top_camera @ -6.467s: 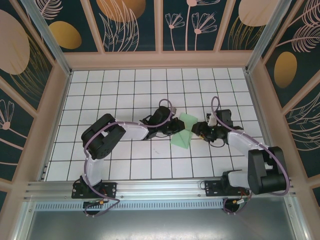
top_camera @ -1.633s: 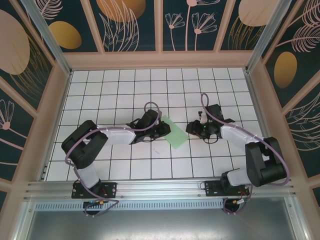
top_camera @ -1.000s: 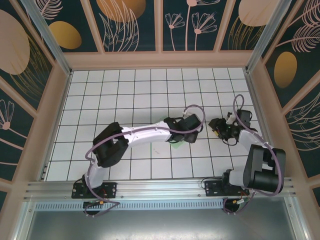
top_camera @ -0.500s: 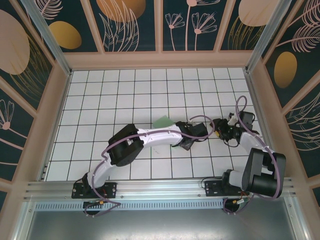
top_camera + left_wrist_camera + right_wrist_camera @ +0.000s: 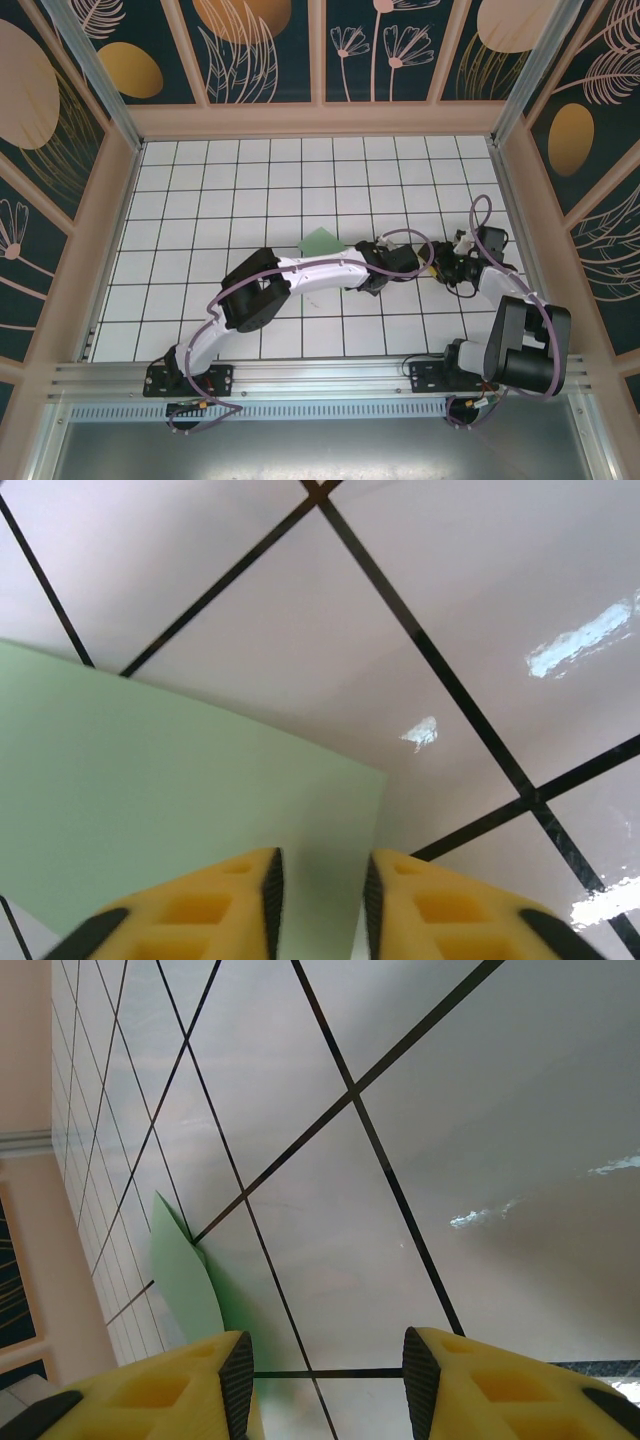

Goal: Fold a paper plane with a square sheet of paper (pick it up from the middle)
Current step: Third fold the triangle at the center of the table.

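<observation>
The left gripper (image 5: 320,905) is set at a corner of the square sheet of paper (image 5: 150,810), jaws narrowly apart; whether it is gripped cannot be told. The right gripper (image 5: 328,1385) is held open near that paper.

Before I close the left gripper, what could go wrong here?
1. The left gripper straddles the edge of the paper near a corner, not its middle: closing could catch only a sliver, creasing or dropping it.
2. The left arm reaches far across, near the open right gripper: lifting could knock them together.
</observation>
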